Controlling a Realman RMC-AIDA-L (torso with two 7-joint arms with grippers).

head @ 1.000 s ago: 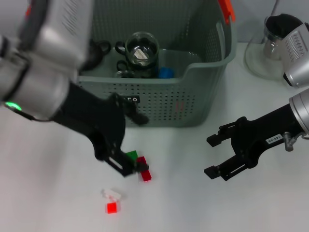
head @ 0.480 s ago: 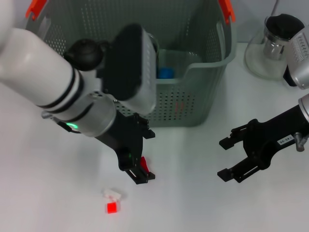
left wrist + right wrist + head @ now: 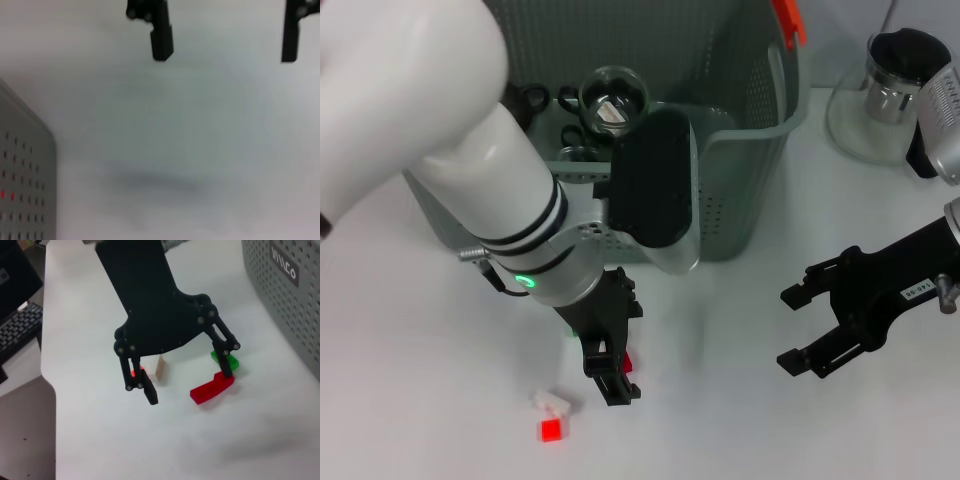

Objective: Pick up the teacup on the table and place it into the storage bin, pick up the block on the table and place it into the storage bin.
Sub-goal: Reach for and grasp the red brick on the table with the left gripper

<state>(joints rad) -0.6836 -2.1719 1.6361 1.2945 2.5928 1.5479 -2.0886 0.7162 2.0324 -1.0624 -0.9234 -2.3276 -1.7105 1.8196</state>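
Head view. The left pincer (image 3: 612,372) is low over the desk (image 3: 720,420), its black fingers straddling a red block (image 3: 626,363) just in front of the storage bin (image 3: 740,150); this pose suits a grasp of the block, though contact cannot be confirmed here. A glass teacup (image 3: 614,100) already sits inside the bin, so that half of the task appears done. A small red cube (image 3: 551,430) and a pale piece (image 3: 551,403) lie apart, nearer the robot. The right pincer (image 3: 815,325) hovers idle to the right, fingers spread and holding nothing, clear of the working arm.

Left wrist view. Only bare desk, a corner of the bin wall (image 3: 22,185) and the pincer's own two separated fingers (image 3: 161,35) appear; the block is not seen.

Right wrist view. The pincer (image 3: 187,375) stands with fingers wide apart, one fingertip (image 3: 226,365) touching or just over the red block (image 3: 211,388) beside a green block (image 3: 225,360); nothing is clamped yet.
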